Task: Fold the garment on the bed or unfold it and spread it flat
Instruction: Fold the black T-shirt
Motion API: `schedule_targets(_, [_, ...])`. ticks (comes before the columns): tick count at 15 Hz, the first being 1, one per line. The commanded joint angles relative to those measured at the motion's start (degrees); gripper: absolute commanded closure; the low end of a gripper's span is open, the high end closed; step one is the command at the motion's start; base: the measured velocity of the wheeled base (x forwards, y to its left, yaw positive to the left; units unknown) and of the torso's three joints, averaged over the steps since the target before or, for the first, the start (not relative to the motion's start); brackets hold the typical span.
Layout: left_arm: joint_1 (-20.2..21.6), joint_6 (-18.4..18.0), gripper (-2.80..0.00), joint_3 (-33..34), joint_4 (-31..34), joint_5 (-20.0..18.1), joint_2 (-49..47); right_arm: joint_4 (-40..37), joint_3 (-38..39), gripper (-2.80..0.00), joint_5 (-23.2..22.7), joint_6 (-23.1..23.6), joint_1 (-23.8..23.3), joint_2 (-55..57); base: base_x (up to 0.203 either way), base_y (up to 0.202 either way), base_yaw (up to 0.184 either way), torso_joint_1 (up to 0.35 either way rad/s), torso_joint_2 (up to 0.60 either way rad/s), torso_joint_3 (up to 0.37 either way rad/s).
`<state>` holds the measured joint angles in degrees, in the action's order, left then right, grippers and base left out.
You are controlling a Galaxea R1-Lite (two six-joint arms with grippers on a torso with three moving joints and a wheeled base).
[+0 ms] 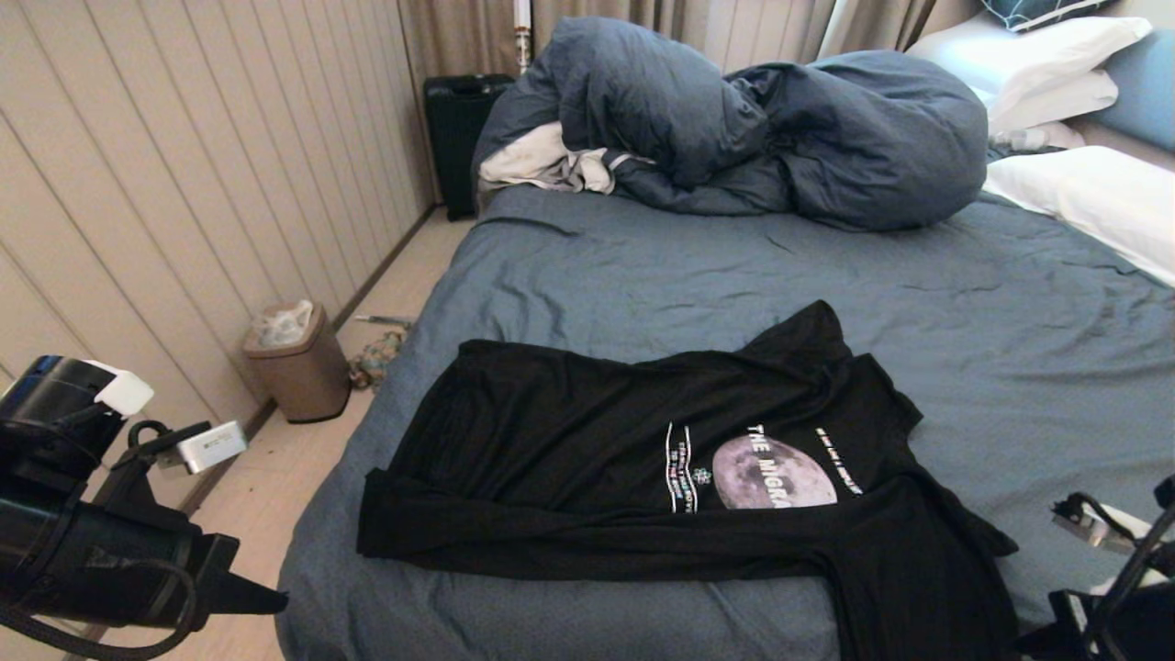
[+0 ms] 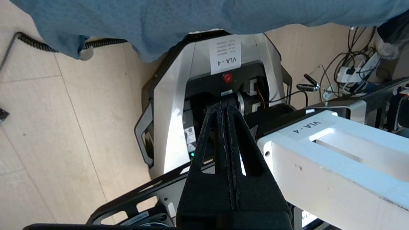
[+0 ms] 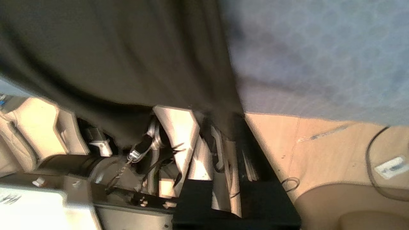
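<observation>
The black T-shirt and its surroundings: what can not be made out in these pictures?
Head view: the T-shirt lower right part, cut off by the bottom edge.
Head view: the small lettering left of the moon print, too small to read.
Head view: most of the white cloth, buried under the duvet.
Right wrist view: the T-shirt's folds, blurred.

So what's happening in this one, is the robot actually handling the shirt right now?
Not at this moment. The black short-sleeved T-shirt with a grey moon print lies spread, still a bit rumpled, on the near part of the large bed's slate-blue sheet, one end hanging over the edge. Neither arm holds it: the left gripper is shut on nothing beside the bed, over the robot's base. The right gripper sits low at the bed's edge under the hanging fabric.
</observation>
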<state>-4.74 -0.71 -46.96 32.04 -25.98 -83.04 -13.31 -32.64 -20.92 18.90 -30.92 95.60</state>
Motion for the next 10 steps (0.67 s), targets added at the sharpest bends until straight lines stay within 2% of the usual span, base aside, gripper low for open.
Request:
schedule_targets(1, [0.0,0.0,0.00,-0.1,0.1,-0.2,0.3,0.5,1.8,-2.80,0.0,0.7,-0.1,-0.1,0.000,0.000,0.000,0.000,0.00,0.000])
schedule_targets(3, [0.0,0.0,0.00,0.1,0.0,-0.4,1.0,1.7,3.4,-2.80,0.0,0.9,0.1,0.3,0.000,0.000,0.000,0.000,0.00,0.000])
schedule_targets(7, [0.0,-0.2,0.00,-0.8,-0.1,-0.4,0.7,11.7,8.6,-2.80,0.1,0.4,0.1,1.0,0.000,0.000,0.000,0.000,0.00,0.000])
schedule_targets(10, [0.0,-0.3,0.00,-1.0,0.0,-1.4,0.8,15.4,12.3,-2.80,0.2,-0.2,0.5,1.4,0.000,0.000,0.000,0.000,0.00,0.000])
